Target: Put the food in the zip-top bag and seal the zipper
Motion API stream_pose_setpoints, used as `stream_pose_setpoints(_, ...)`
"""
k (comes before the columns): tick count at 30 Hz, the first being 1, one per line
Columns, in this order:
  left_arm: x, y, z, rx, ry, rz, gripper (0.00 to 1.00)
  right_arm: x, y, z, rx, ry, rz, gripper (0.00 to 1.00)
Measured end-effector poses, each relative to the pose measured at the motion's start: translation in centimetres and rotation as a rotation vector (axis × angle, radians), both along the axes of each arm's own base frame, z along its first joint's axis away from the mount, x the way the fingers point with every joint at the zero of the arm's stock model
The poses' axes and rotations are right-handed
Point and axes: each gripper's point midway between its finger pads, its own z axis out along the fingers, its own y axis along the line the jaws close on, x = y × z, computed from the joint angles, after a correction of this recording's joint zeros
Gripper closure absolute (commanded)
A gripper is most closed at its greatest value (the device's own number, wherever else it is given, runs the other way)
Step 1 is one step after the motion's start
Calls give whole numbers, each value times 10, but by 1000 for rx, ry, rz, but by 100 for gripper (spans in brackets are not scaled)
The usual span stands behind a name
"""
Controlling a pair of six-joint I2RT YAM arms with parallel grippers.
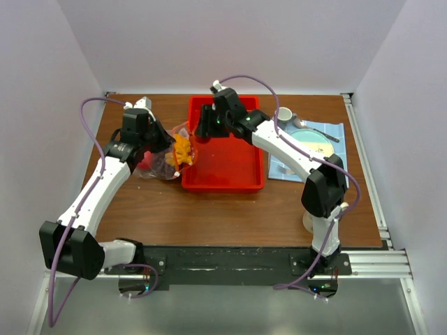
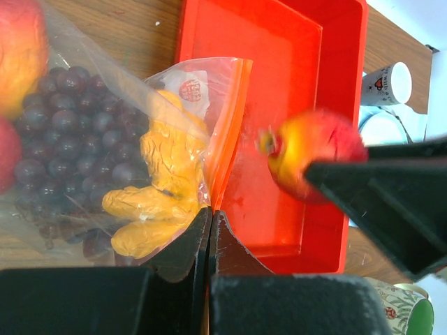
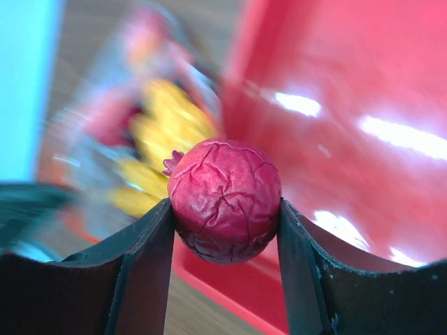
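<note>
Both sets loaded: left fingers (image 2: 190, 244) pinched shut on the zip-top bag (image 2: 192, 87) at its zipper (image 2: 227, 132); right fingers (image 3: 143, 272) clamp a round red fruit (image 3: 225, 200) over the red tray (image 3: 363, 84).

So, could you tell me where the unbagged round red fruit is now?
In the left wrist view, the round red fruit sits in the right gripper over the red tray, just right of the zip-top bag's mouth.

We are seeing left arm (image 1: 98, 190) and right arm (image 1: 286, 148) wearing white link shells between bulky black joint housings. Purple cables (image 1: 244, 77) looping loosely alongside both. We are noting matte black fingers (image 3: 143, 272), wedge-shaped, tapering toward tips.
</note>
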Motion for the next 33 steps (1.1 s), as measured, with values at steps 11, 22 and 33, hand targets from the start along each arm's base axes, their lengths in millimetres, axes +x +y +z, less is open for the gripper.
stream_pose_setpoints(11,3,0,4,0,-9,4,100,11,71,-20,128,39,62,73)
stream_pose_setpoints(22,5,0,1,3,-1,5,100,0,75,-35,155,72,66,59)
stream_pose_setpoints(33,8,3,3,9,-8,20,100,-8,92,-31,188,57,97,15)
